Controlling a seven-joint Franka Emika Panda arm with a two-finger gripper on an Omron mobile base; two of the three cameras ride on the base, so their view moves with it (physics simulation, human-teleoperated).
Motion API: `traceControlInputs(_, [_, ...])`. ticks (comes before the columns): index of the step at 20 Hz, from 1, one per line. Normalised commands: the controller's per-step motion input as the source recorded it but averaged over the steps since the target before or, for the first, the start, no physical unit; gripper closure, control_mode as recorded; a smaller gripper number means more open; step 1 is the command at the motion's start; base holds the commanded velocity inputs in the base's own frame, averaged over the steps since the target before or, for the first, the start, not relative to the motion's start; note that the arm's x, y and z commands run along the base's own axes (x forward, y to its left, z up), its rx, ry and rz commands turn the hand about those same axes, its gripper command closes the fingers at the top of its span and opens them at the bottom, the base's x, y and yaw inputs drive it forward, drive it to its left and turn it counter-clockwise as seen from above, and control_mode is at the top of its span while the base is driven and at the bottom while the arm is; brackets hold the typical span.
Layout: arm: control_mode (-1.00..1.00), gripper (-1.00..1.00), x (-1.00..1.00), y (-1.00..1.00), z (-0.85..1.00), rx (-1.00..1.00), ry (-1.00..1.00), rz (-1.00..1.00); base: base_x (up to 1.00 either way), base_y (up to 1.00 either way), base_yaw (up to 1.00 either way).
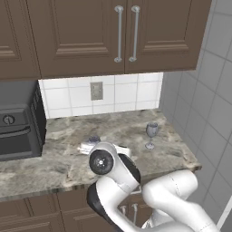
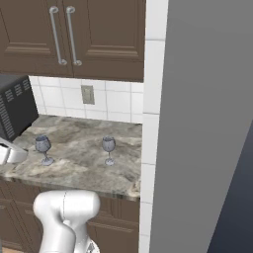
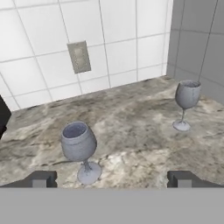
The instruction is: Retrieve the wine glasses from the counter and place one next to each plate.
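Standing upright – two rounded stemmed wine glasses (image 3: 79, 148) (image 3: 187, 103), marbled stone counter (image 3: 131, 127), perhaps glossy.

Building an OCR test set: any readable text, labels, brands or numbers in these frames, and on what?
None readable.
Oven: round knob, no legible markings.
Wall plate: blank.
Wine glasses, counter, cabinets: no print.
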Motion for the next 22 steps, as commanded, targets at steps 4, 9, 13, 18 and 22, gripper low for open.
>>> traceControlInputs(4, [-1.00,-1.00,0.16,0.31,-0.24,-0.08,-0.12,-0.01,0.00,0.00,0.00])
traceControlInputs(9, [-1.00,-1.00,0.21,0.36,-0.29,-0.05,-0.12,-0.05,0.00,0.00,0.00])
traceControlInputs(13, [-1.00,-1.00,0.27,0.01,-0.20,-0.03,0.00,-0.14,0.00,0.00,0.00])
traceControlInputs(18, [-1.00,-1.00,0.30,0.00,-0.20,0.00,0.01,-0.13,0.00,0.00,0.00])
traceControlInputs(22, [-1.00,-1.00,0.24,0.09,-0.15,-0.03,0.02,-0.10,0.00,0.00,0.00])
